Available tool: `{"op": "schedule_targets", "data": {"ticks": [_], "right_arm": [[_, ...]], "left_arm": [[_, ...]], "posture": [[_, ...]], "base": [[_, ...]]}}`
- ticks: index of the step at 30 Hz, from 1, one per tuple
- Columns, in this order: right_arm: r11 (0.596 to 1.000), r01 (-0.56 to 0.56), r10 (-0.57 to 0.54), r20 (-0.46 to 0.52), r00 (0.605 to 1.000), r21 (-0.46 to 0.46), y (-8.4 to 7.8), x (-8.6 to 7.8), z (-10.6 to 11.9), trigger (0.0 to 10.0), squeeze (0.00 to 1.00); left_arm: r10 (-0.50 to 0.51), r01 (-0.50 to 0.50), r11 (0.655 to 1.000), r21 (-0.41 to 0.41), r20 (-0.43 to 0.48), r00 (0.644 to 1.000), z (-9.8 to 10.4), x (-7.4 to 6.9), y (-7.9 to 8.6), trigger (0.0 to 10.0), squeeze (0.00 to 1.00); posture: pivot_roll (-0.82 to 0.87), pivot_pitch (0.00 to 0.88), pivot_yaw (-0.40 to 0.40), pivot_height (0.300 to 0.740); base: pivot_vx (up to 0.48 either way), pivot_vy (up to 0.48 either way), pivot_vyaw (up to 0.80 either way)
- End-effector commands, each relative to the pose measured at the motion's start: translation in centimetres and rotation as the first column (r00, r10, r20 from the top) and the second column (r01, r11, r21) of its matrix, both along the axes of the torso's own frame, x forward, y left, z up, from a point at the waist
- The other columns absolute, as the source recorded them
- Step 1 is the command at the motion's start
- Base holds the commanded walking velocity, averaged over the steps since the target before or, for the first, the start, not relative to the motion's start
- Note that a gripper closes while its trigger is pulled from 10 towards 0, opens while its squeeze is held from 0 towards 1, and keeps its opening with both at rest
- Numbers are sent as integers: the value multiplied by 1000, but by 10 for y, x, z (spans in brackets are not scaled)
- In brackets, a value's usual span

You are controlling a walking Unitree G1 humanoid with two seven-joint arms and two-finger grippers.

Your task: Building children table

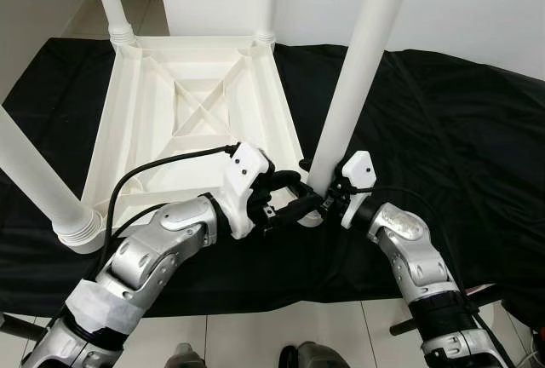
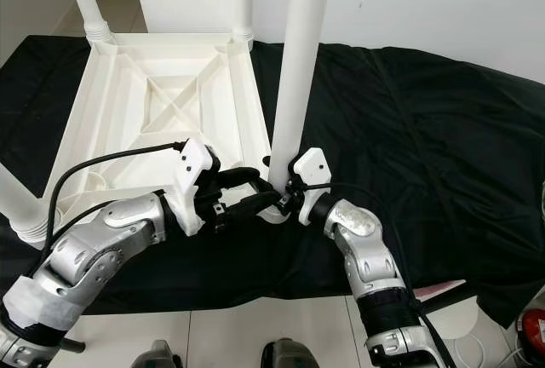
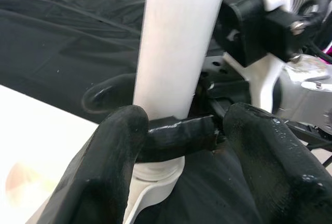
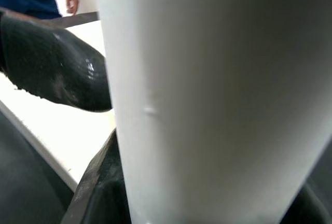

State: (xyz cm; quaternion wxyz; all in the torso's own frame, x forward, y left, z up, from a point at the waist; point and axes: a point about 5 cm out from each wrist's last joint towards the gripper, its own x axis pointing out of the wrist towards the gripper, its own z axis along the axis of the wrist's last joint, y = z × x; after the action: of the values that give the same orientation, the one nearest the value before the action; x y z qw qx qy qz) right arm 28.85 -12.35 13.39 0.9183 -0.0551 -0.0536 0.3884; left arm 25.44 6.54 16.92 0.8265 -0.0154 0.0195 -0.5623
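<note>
White table top lies upside down on black cloth. Near-corner leg stands upright in its socket. Right gripper, fingers clenched on leg base; left gripper, fingers open beside it.

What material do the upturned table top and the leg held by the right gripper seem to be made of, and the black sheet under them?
The table top looks like matte white moulded plastic: its underside has cast ribs. The leg looks like the same plastic, smooth, faintly glossy. The black sheet looks like cloth, since it wrinkles and folds.
</note>
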Motion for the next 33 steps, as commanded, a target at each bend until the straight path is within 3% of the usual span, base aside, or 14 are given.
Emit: {"op": "schedule_targets", "data": {"ticks": [1,4,11,14,19,21,22,24,25,32,33], "right_arm": [[998,57,-57,-67,996,-5,1,-3,-13,0,0],[971,231,-225,-99,969,56,9,-3,-13,0,0],[927,363,-352,-113,929,93,15,-4,-11,0,0],[876,468,-460,-91,883,116,24,-3,-4,0,0],[862,494,-491,-56,869,112,28,-3,1,0,0],[873,474,-472,-48,880,114,30,-4,3,0,0],[884,453,-451,-44,892,115,31,-6,4,10000,0],[899,423,-420,-55,906,117,32,-8,4,10000,0],[906,408,-404,-52,913,111,27,-9,4,10000,1000],[942,321,-318,-42,947,100,18,-11,4,10000,1000],[958,276,-275,-29,961,82,15,-11,4,10000,890]], "left_arm": [[-109,109,994,-8,1,994,2,-6,1,10000,0],[-38,38,999,-23,14,999,5,0,8,10000,0],[3,-2,999,-38,16,1000,7,1,11,10000,0],[17,-16,999,-42,17,1000,9,2,12,10000,0],[23,-22,999,-47,15,1000,10,2,13,10000,0],[22,-21,999,-48,15,1000,10,2,13,10000,0],[19,-18,999,-47,16,1000,10,2,13,10000,0],[13,-12,999,-45,18,1000,10,3,13,10000,0],[12,-11,999,-45,18,1000,10,3,12,10000,0],[6,-5,999,-46,18,1000,10,3,12,10000,0],[3,-2,999,-46,19,1000,10,2,11,10000,0]], "posture": [[38,69,-40,740],[42,68,-42,740],[47,65,-39,740],[53,60,-38,740],[56,56,-36,740],[56,56,-36,740],[51,48,-29,740],[51,46,-31,740],[49,44,-32,740],[48,43,-33,740],[47,42,-31,740]], "base": [[0,0,0],[0,0,0],[0,0,0],[0,0,0],[0,0,0],[0,0,0],[0,0,0],[0,0,0],[0,0,0],[0,0,0],[0,0,0]]}}
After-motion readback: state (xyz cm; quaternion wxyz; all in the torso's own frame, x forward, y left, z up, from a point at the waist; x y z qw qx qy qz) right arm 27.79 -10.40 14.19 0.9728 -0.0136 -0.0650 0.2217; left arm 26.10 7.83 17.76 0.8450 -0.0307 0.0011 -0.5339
